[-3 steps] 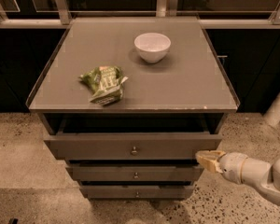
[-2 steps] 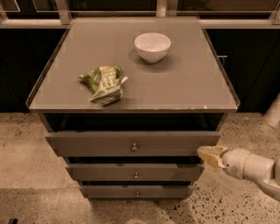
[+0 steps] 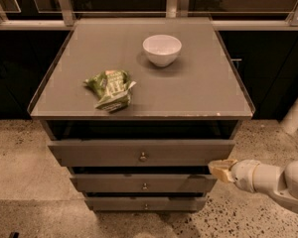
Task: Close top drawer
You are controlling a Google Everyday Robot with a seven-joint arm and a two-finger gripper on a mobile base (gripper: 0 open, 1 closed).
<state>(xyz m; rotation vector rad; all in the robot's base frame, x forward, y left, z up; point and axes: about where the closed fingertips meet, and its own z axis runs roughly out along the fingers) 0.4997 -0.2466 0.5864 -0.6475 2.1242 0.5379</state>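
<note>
The top drawer [image 3: 114, 152] is the widest grey-brown front, with a small round metal knob [image 3: 143, 156] at its centre. It stands pulled out a little from under the cabinet top, with a dark gap above it. My gripper [image 3: 219, 169] comes in from the lower right on a white arm [image 3: 273, 178]. Its tan tip rests against the lower right corner of the top drawer's front.
On the grey cabinet top [image 3: 198, 90] lie a green snack bag [image 3: 111, 88] and a white bowl [image 3: 162, 49]. Two narrower drawers [image 3: 145, 183] sit below the top one. A white post [image 3: 297, 112] stands at the right on the speckled floor.
The top drawer's front has moved slightly back toward the cabinet. My gripper has stayed at its right corner, shifting slightly with it.
</note>
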